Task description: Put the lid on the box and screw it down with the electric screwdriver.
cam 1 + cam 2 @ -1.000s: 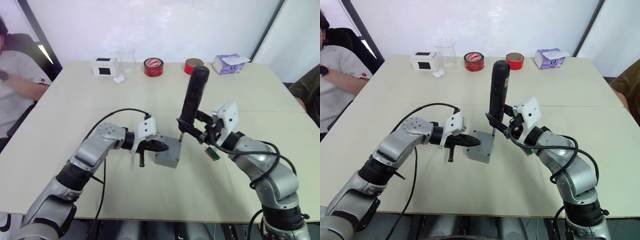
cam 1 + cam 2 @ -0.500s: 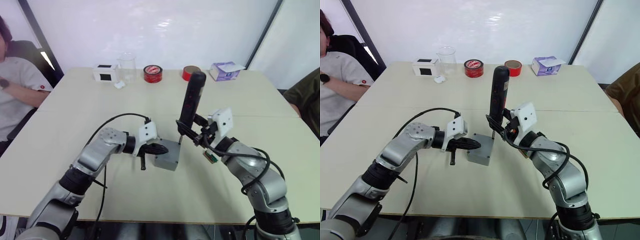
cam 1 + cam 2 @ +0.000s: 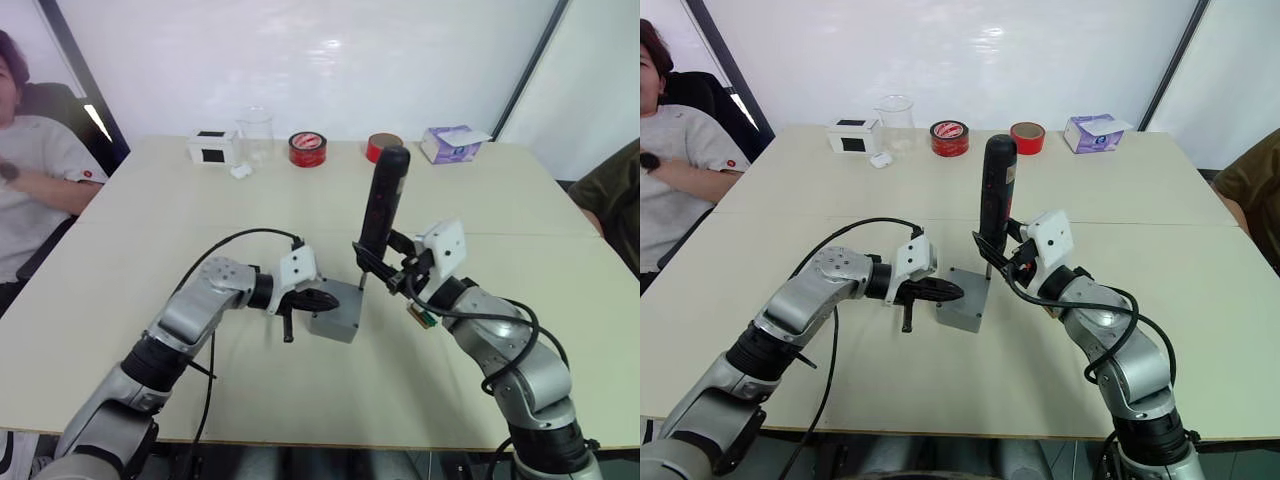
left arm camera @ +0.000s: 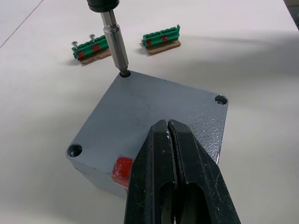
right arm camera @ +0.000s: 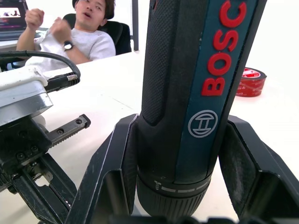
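Note:
The grey box [image 3: 335,320] stands mid-table with a red mark [image 4: 122,168] on its side. The lid [image 4: 154,116] lies flat on top of it, its corner holes showing. My left gripper [image 4: 167,125] is shut, its tips over the lid's near edge, and is also seen from the head as the left gripper [image 3: 318,297]. My right gripper [image 3: 382,266] is shut on the lower body of the electric screwdriver [image 3: 381,205], which stands upright. Its metal bit [image 4: 117,44] sits in the lid's far corner hole.
Two green-and-brown pieces [image 4: 91,49] [image 4: 161,39] lie just to the right of the box. Along the far edge stand a white-and-black box [image 3: 211,146], a clear beaker [image 3: 254,128], two red tape rolls [image 3: 307,148] and a purple tissue box [image 3: 452,142]. A person [image 3: 30,165] sits at the left.
The head camera has shifted, widening the picture. Grippers, screwdriver and box keep the same places relative to each other.

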### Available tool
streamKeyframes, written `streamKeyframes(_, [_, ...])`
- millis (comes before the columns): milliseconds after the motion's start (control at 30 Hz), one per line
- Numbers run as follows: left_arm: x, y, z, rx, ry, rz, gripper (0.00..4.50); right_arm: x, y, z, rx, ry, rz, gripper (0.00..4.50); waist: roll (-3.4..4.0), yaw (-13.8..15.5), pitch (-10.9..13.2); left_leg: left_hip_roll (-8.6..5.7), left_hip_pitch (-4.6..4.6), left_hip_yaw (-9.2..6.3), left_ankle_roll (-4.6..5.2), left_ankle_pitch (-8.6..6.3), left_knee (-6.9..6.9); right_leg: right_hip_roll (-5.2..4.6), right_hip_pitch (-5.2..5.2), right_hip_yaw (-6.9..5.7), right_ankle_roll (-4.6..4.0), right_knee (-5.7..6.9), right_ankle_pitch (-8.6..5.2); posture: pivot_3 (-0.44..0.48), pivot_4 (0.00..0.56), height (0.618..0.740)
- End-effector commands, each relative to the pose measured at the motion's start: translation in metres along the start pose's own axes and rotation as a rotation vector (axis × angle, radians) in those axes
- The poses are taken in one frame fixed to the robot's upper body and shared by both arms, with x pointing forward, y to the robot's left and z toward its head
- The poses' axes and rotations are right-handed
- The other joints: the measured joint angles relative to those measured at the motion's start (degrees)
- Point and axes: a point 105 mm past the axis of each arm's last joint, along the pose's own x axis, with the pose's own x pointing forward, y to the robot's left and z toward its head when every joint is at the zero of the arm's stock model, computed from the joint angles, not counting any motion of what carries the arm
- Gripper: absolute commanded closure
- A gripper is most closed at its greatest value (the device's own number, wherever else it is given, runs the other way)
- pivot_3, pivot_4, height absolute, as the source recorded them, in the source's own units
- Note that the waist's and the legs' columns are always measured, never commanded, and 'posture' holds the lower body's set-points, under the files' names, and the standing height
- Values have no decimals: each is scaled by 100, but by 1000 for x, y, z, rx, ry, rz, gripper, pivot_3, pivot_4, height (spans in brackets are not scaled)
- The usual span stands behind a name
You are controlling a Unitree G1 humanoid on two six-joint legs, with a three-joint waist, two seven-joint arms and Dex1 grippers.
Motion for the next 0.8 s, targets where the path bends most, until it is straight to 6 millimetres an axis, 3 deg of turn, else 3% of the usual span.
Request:
streamKeyframes(33, [3, -7, -40, -59, 142, -12, 4500, -9, -6, -66, 61, 288, -41, 2642, 2, 0, -20, 2, 0, 0, 0, 0, -7, 0, -1, -5, -1, -7, 0, 0, 150, 740])
streamKeyframes(267, [1, -9, -48, -67, 160, -21, 4500, -19, -5, -93, 87, 415, -74, 2642, 0, 0, -94, 2, 0, 0, -1, -1, -27, -6, 7, -6, -9, -34, -5, 0, 150, 740])
streamKeyframes(633, [5, -14, -56, -79, 172, -27, 4500, -16, -14, -98, 160, 380, -187, 2642, 2, 7, -98, 1, -1, 0, -2, -1, -71, -11, 12, -5, -12, -58, -9, 0, 150, 740])
streamKeyframes(800, [5, -15, -57, -75, 173, -27, 4500, -25, -17, -106, 153, 403, -219, 2642, 3, 17, -101, 7, 1, 0, -1, -1, -105, -28, 7, -4, -21, -59, -24, 0, 150, 740])
